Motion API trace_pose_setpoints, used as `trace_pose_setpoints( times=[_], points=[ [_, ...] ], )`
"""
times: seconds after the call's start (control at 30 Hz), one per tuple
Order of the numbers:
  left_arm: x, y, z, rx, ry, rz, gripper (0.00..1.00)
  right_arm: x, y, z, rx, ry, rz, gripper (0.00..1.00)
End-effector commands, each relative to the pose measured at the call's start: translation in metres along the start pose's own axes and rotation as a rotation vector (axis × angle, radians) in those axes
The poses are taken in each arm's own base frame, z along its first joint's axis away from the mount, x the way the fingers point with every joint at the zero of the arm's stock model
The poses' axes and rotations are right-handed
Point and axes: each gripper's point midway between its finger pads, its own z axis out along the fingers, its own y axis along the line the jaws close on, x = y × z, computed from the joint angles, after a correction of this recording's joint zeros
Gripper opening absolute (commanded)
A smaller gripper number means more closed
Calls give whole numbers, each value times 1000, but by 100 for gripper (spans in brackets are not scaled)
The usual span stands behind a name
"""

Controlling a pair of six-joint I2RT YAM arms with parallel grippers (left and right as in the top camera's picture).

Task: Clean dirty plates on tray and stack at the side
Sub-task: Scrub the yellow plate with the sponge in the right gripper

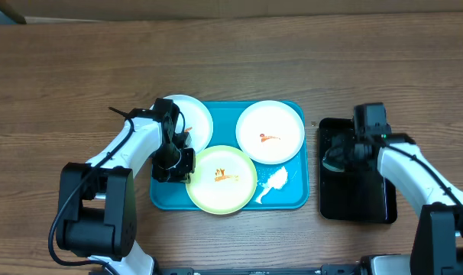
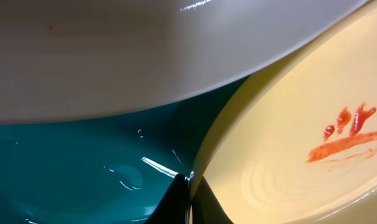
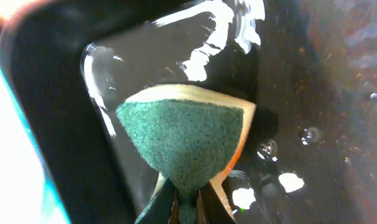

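Left hand [image 2: 190, 198]: narrow, fingertips nipped on the near-left rim of the white round plate with a light green rim [image 2: 288, 124]. That plate lies flat at the front of the turquoise rectangular plastic tray [image 2: 83, 168], with an orange-red smear unwiped near its centre. Right hand [image 3: 188, 208]: closed on a green-faced yellow sponge [image 3: 182, 137], low over the black rectangular tray [image 3: 338, 93], whose floor shows wet glints. Step in hand, by judgement: first plate steadied for wiping, sponge at the wetting tray, nothing stacked yet. Next move calls for carrying the sponge across the narrow gap between the two trays and onto the smear, with the left hand pinning the plate against sliding. Edges: an all-white round plate [image 2: 145, 50] sits just behind the left hand, overhanging the tray's back-left corner; whether it touches the green-rimmed plate cannot be told. Second all-white round plate [image 1: 270, 131], smeared, at back right of the tray. Small white clump [image 1: 273, 183], tissue or foam undetermined, at front right, in the sponge's likely path. Open room: brown wooden desk [image 1: 231, 53] shows bare wood beyond the tray and to its left, enough for a stack, though the left arm occupies part of that side.
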Motion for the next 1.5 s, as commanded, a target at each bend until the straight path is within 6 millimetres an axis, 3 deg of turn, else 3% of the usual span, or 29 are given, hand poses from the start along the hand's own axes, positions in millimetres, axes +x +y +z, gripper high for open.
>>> trace_pose_setpoints(
  times=[0.0,0.17,0.5,0.63,0.77,0.93,1.17,1.47],
  points=[
    [-7,-2,-9,-2,-42,-10,4,-35,17,-27,-22,-71,-26,4],
    [-7,-2,-9,-2,-44,-9,4,-42,19,-52,7,-48,-25,4],
    [-8,-3,-9,1,-45,-9,4,-10,44,-75,-159,71,-88,4],
    [-8,-9,-10,37,-45,-6,4,3,71,-94,-282,71,-185,4],
    [-8,-15,-10,69,-44,-3,4,32,108,-107,-429,119,-381,4],
    [-11,-27,-11,135,-52,10,4,66,136,-100,-441,174,-516,4],
    [-12,-27,-11,137,-56,13,4,108,183,-84,-489,215,-684,4],
    [-6,-23,-10,117,-31,3,4,141,230,-55,-537,221,-762,4]
  ],
)
